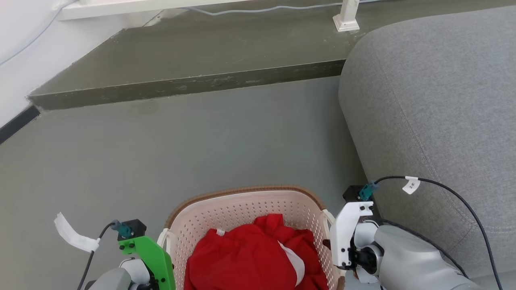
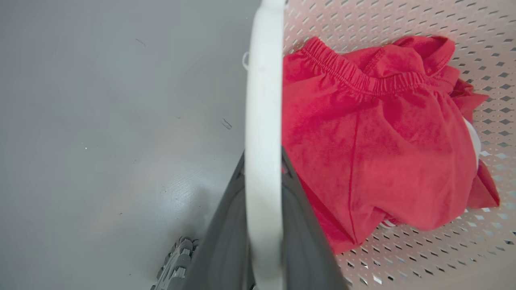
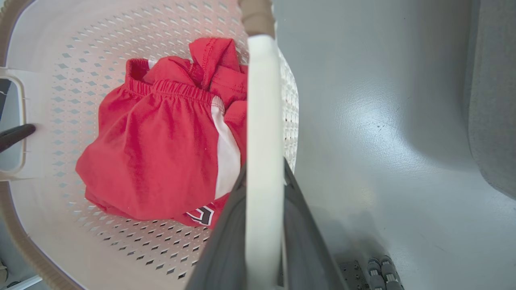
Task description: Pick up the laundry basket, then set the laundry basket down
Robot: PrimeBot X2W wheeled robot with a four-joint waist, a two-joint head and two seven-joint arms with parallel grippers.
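The cream perforated laundry basket (image 1: 242, 209) with its brown rim sits at the bottom middle of the head view, between my two arms. A red garment (image 1: 250, 257) with a white stripe lies inside it. My left gripper (image 2: 263, 158) is shut on the basket's white left handle (image 2: 262, 100), which runs between the dark fingers. My right gripper (image 3: 264, 171) is shut the same way on the white right handle (image 3: 264, 100). In the right wrist view a dark finger (image 3: 16, 135) of the left gripper shows at the far handle. Whether the basket's base touches the floor is hidden.
A grey sofa (image 1: 435, 112) stands close on the right, beside my right arm. A raised dark step (image 1: 181, 86) crosses the floor ahead, with a white post foot (image 1: 346, 20) on it. A white wall (image 1: 16, 60) rises at the left. Grey floor (image 1: 201, 145) lies in front of the basket.
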